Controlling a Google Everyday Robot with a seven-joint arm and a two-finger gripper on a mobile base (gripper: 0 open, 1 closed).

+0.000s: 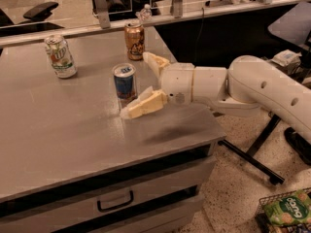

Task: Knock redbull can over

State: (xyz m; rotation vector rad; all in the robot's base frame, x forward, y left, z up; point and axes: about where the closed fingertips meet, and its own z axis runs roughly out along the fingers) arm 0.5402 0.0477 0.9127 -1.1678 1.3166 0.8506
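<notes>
The redbull can (pixel 125 82) stands upright near the middle of the grey table (pixel 63 125), blue and silver with a red logo. My gripper (pixel 138 84) reaches in from the right and is open. One cream finger (pixel 155 62) lies behind and to the right of the can, the other (pixel 143 106) in front of it and low over the table. The can sits just at the mouth of the open fingers, close to the fingertips; I cannot tell if they touch it.
A green-and-white soda can (pixel 60 56) stands at the back left. A golden-brown can (pixel 134 41) stands at the back, behind the gripper. A small clear bottle (pixel 144 13) sits beyond the table. A wire basket with a green bag (pixel 286 210) is on the floor at right.
</notes>
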